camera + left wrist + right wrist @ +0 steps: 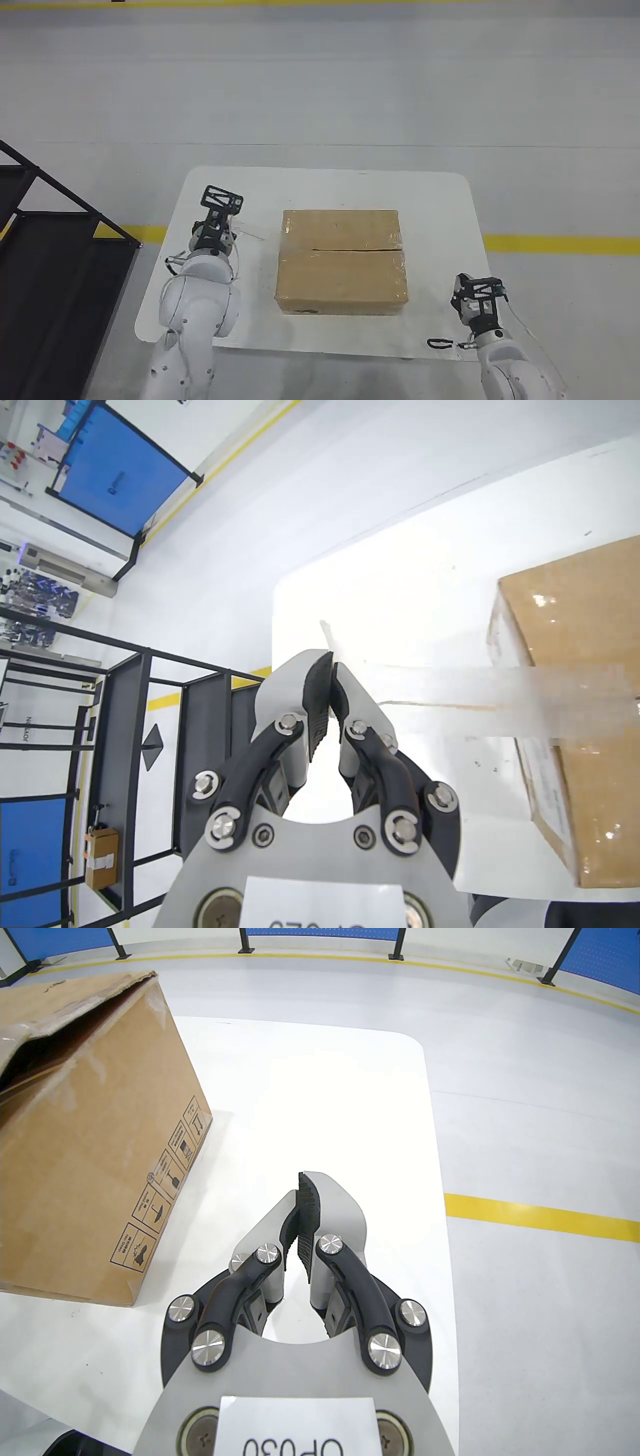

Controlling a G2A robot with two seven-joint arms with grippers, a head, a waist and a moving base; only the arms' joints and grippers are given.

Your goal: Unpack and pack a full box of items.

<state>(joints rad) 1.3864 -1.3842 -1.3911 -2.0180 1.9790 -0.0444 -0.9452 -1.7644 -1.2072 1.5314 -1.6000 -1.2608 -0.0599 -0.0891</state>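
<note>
While the box sits in the middle of the counter in the top view, its 2 flaps meeting along a seam that runs left to right, a strip of clear tape stretches from it to the left claw, which is pinched tight on the strip's end at the box's left. The right claw (closed on nothing) sits off the box's lower right corner. Peeling likely calls for a pull leftward, along that seam.

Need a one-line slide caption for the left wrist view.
Left gripper shut on a clear tape strip stretching from the cardboard box on the white table.
</note>
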